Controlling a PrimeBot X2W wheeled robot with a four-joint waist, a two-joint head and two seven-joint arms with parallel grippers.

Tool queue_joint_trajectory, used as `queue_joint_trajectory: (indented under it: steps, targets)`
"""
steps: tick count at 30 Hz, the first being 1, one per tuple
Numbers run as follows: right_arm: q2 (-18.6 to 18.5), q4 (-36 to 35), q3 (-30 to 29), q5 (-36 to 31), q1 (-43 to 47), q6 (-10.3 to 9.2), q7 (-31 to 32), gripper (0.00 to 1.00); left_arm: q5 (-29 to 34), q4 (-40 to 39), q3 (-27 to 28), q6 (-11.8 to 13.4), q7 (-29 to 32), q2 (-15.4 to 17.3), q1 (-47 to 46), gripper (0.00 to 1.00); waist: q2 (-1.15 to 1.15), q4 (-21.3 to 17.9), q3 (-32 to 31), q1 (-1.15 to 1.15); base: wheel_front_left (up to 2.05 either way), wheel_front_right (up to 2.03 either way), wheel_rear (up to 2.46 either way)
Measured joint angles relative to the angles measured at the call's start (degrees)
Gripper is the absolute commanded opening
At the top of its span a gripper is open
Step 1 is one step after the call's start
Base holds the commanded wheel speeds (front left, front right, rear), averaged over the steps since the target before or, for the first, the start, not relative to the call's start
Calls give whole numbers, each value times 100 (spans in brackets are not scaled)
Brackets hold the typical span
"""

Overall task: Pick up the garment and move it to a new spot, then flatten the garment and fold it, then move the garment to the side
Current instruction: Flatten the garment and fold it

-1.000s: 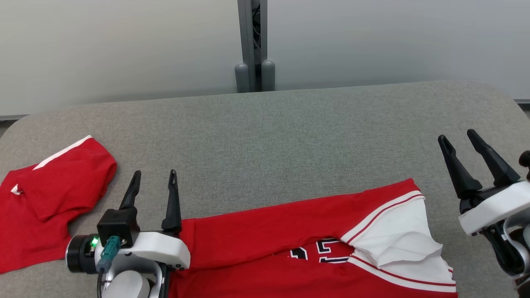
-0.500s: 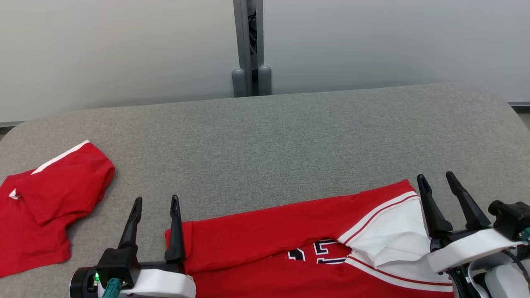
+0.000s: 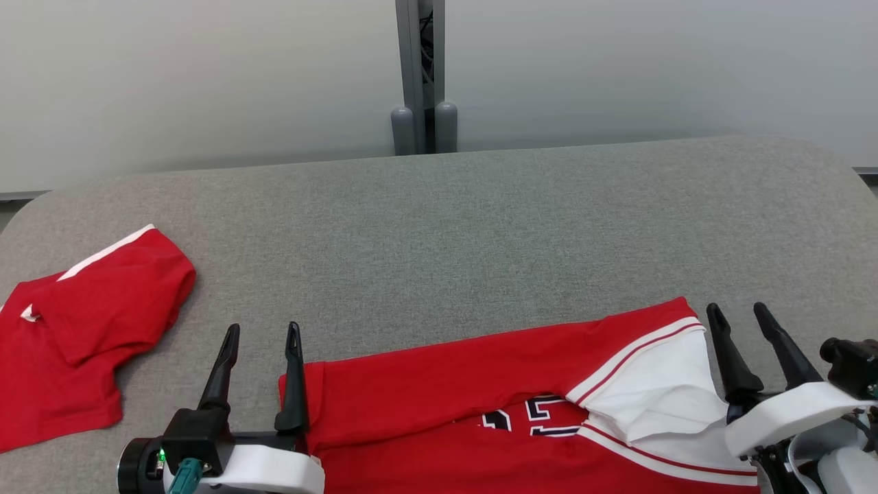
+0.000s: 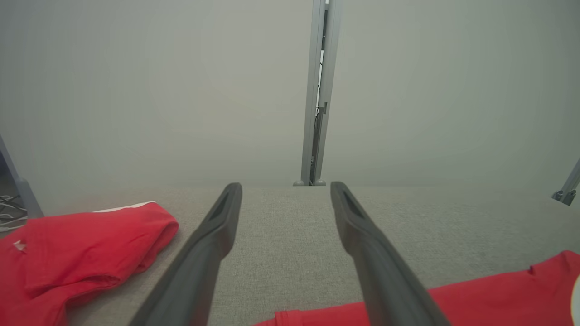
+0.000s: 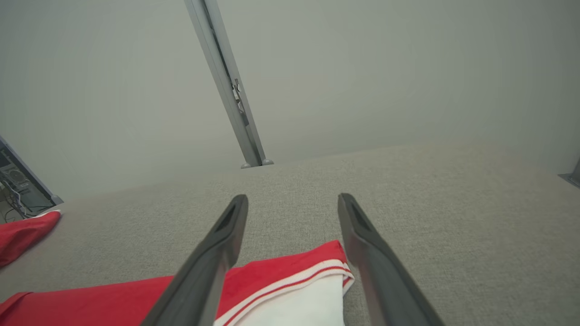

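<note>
The garment point(image 3: 439, 391), a red jersey with white trim and dark numerals, lies spread along the near edge of the grey table point(image 3: 439, 226). My left gripper point(image 3: 263, 328) stands open just off the jersey's left end, with the right finger at the cloth's edge. My right gripper point(image 3: 737, 307) is open at the white-trimmed right end, holding nothing. In the left wrist view the open left gripper point(image 4: 285, 185) points across bare table, the garment point(image 4: 498, 294) at lower right. In the right wrist view the garment's striped corner point(image 5: 290, 276) lies between and below the open right gripper point(image 5: 292, 197).
A second red garment point(image 3: 82, 322) with a white stripe lies crumpled at the table's left end, also seen as red cloth point(image 4: 81, 244) in the left wrist view. A grey post point(image 3: 418, 75) and pale panels stand behind the table. The table's corners are rounded.
The left gripper drew back toward the near edge beside the jersey's left end. The right gripper came in from the far right and down to the white-trimmed end. Both stayed open.
</note>
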Motion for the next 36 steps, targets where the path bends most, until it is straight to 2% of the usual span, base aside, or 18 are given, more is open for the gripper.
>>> queue_joint_trajectory:
  steps: [7, 17, 25, 36]
  targets:
    - [157, 676, -157, 389, 107, 0, 444, 100, -37, 65, -79, -1, 0, -4, -100, 100, 0, 66, 130, 0, 0, 0, 0]
    - [311, 1589, -152, 809, -47, 0, 526, 100, 30, 92, -107, -8, 0, -4, -184, 100, 0, 108, 273, 0, 0, 0, 0]
    - [315, 2163, 177, 1132, -259, 0, 458, 100, 86, 98, -109, -38, 0, -4, -220, 100, 0, 147, 316, 0, 0, 0, 0]
    - [257, 2314, 671, 1617, -420, 0, 302, 100, 96, 98, -152, -44, 0, -4, -239, 100, 0, 206, 338, 0, 0, 0, 0]
